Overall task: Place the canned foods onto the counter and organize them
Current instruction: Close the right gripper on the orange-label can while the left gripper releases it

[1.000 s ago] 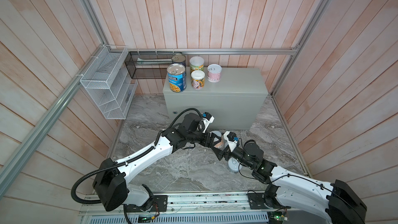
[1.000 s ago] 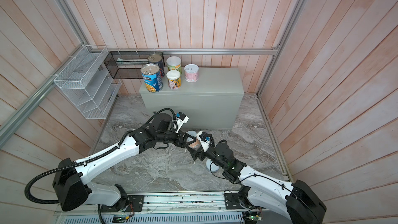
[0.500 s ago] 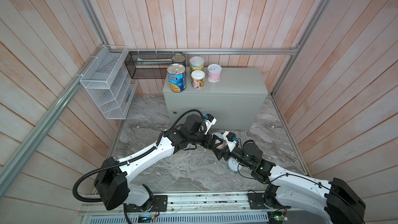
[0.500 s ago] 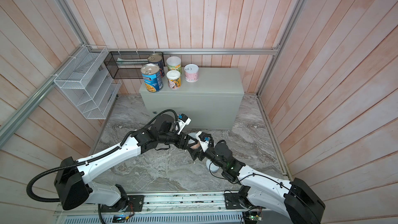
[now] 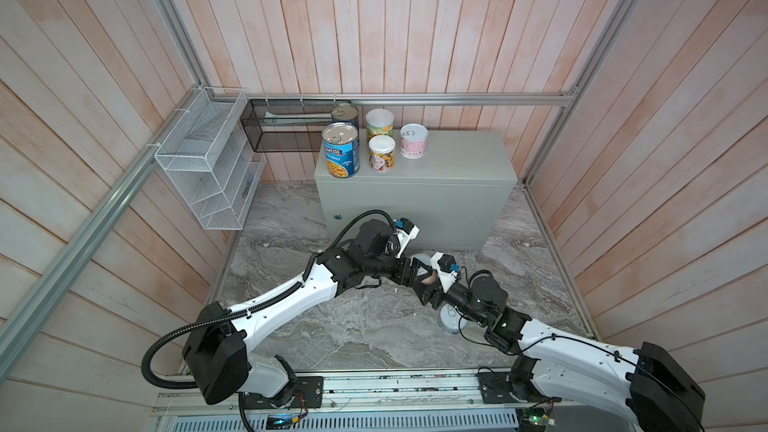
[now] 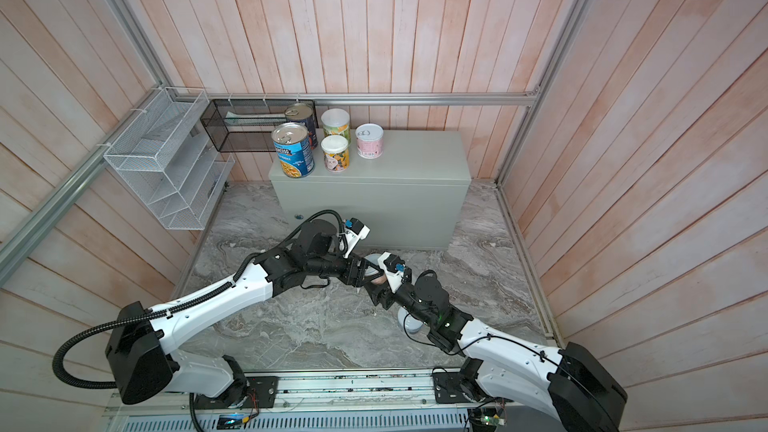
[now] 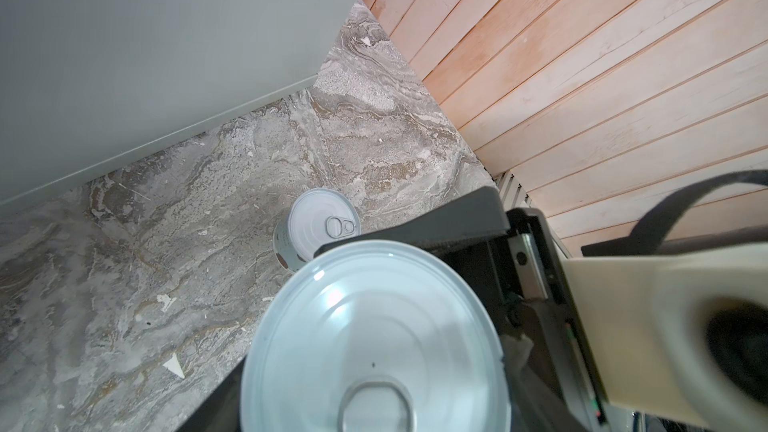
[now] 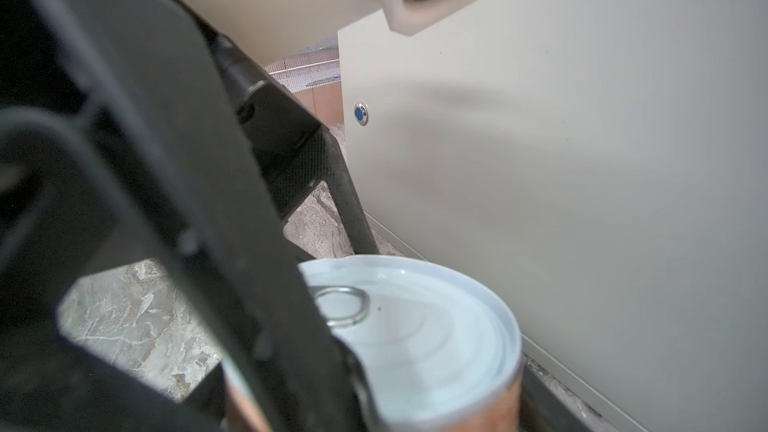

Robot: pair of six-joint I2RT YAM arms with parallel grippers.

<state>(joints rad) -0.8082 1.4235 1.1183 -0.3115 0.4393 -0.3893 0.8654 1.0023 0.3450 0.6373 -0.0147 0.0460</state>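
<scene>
A short can with a white pull-tab lid [image 5: 423,262] [image 6: 371,262] hangs low over the marble floor in front of the counter [image 5: 453,160]. My left gripper [image 5: 419,272] is shut on it from the left. From the right, my right gripper [image 5: 430,280] is shut on the same can [image 8: 424,338], one of its fingers [image 7: 436,218] lying against the rim. A second short can [image 5: 452,320] [image 7: 322,226] stands on the floor under my right wrist. Several cans stand at the counter's left end, among them the blue Progresso [image 5: 340,151] and a pink one [image 5: 413,141].
A white wire rack [image 5: 208,160] hangs on the left wall and a black mesh basket [image 5: 286,126] on the back wall beside the counter. Wooden walls close in all round. The counter's front face [image 8: 582,160] stands close behind the held can.
My right gripper's jaws have come together around the can that my left gripper holds. Both arms have stayed nearly where they were.
</scene>
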